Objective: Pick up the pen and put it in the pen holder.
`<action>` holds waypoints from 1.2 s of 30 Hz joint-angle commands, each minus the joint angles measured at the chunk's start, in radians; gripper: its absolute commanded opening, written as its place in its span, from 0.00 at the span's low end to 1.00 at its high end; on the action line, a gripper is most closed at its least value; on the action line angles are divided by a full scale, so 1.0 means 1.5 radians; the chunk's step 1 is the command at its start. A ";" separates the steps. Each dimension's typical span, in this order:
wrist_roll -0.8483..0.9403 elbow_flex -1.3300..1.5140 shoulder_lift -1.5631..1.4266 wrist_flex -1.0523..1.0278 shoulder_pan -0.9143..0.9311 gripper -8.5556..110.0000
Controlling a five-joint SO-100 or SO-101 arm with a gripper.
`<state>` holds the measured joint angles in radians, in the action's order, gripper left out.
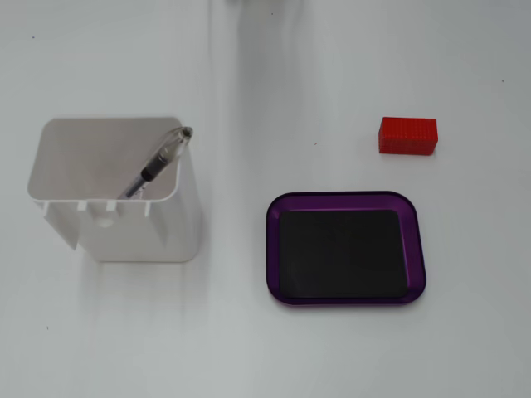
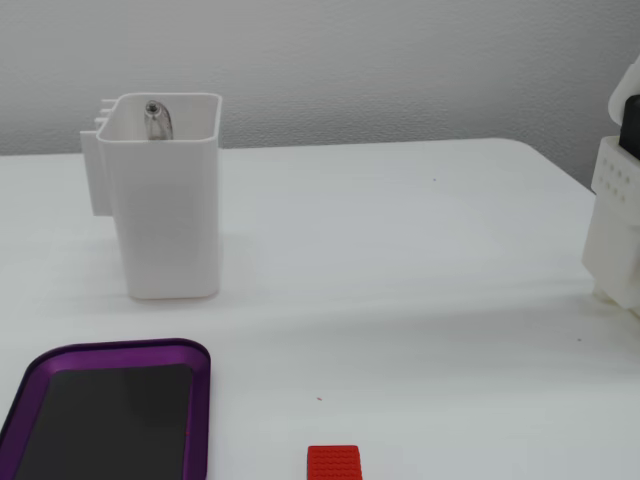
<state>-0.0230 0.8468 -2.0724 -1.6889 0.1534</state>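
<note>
The pen (image 1: 156, 165) leans slanted inside the pen holder (image 1: 178, 228) at the left of the top-down fixed view, its end on the far right corner, and no gripper shows.

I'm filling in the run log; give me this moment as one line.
pen: in holder, leaning on a corner | gripper: not in view | tray: empty | red block: on table

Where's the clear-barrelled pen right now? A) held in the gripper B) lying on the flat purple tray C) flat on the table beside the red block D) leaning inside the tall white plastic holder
D: the clear-barrelled pen leans diagonally inside the tall white plastic holder, its end resting at the rim; no gripper is in view.
</note>
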 commanded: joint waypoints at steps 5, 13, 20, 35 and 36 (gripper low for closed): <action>0.013 0.350 -0.259 0.003 -0.106 0.17; 0.021 0.854 -0.530 0.270 -0.125 0.17; 0.017 1.184 -0.743 0.401 -0.125 0.17; 0.014 1.458 -0.929 0.396 -0.124 0.17; 0.014 1.466 -0.929 0.396 -0.124 0.17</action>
<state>0.0046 3.0204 -3.3487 -1.1075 -0.0353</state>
